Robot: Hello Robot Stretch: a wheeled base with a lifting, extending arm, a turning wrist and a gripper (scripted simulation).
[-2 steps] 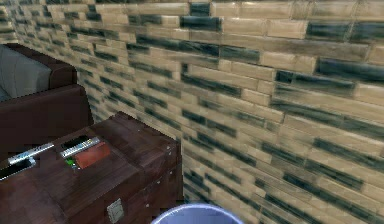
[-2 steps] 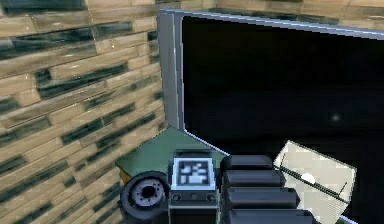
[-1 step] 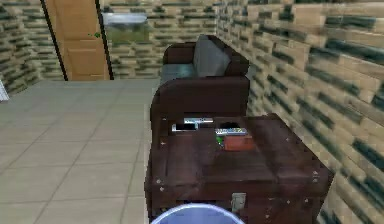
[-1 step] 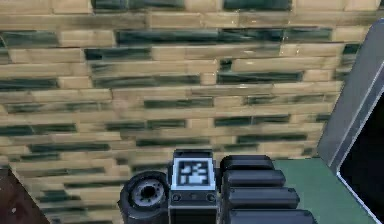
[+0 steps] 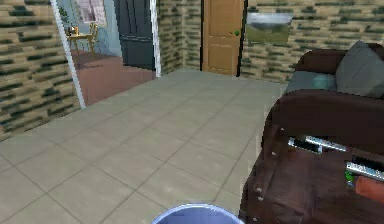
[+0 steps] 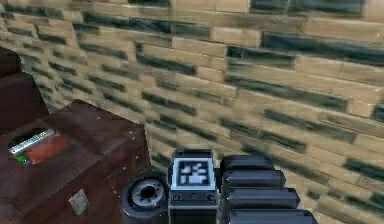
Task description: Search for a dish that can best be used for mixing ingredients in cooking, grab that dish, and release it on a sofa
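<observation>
A bluish round part of the robot is seen at the forward view's bottom edge, near a brown sofa (image 5: 325, 75). Of the gripper (image 6: 146, 199), the jaws' state cannot be told.

The room is enclosed by brick walls (image 5: 30, 75) of tan and dark courses, and a tiled floor (image 5: 150, 130) of pale squares is laid throughout. A wooden door (image 5: 222, 35) is set in the far wall, with a framed picture (image 5: 268, 27) hung beside it. A dark door (image 5: 135, 30) is seen at an opening onto a second room with a reddish floor (image 5: 110, 78) and a window (image 5: 90, 10). A dark brown chest (image 5: 300, 165) is placed just beside a brown sofa (image 5: 325, 75) bearing a grey cushion (image 5: 362, 70).
</observation>
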